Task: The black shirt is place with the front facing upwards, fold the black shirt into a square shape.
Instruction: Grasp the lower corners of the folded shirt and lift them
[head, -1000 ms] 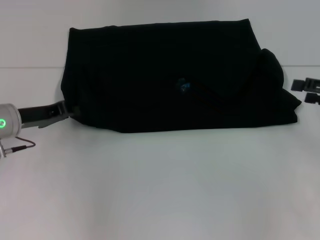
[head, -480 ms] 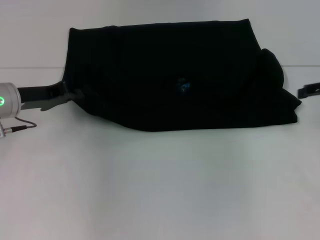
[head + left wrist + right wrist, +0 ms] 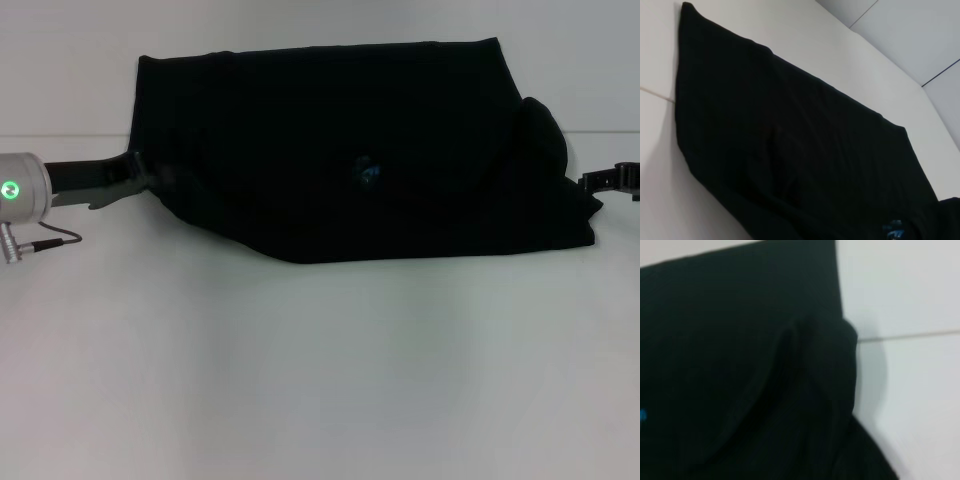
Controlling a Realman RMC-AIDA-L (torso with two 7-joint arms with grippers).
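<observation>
The black shirt is seen lying on the white counter, already folded into a wide band, with a blue neck label showing near its middle; no lettering is visible. The cloth is soft, matte and limp, with a bulged sleeve lump at its right end and a slanted lower-left edge that appears lifted or drawn inward. The left gripper is placed right at that left corner, jaws touching the cloth edge, probably so the side can be folded inward toward a square; whether the jaws are closed on fabric cannot be told. The right gripper is held just beside the shirt's right end, at the view's edge; its jaw state cannot be told either. In both wrist views only dark cloth and pale counter are shown. Folding is judged partway done.
</observation>
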